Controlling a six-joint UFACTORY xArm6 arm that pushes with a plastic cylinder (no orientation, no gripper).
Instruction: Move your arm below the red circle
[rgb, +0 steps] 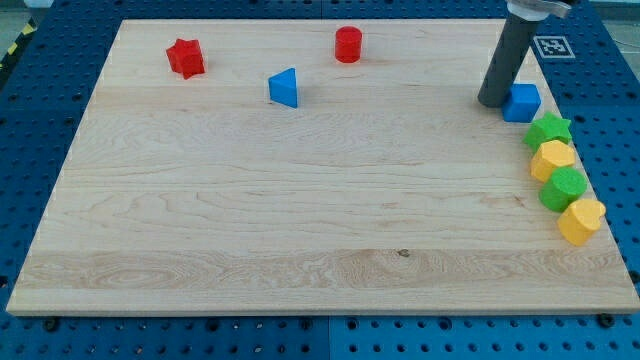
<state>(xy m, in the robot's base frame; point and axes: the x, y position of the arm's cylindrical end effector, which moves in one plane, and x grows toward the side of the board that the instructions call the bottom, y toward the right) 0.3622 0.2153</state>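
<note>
Red circle, smooth cylinder, top centre on pale grained wood board. My tip, plain rod w/o fingers, upper right, touching blue cube. No legible writing.

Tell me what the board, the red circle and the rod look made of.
Board: pale wood, matte, with visible grain lines and a small dark knot. Red circle: probably moulded plastic, solid uniform colour with a soft sheen. Rod: dark, matte, likely plastic or rubber-coated, material unclear; my tip rests just left of the blue cube.
</note>
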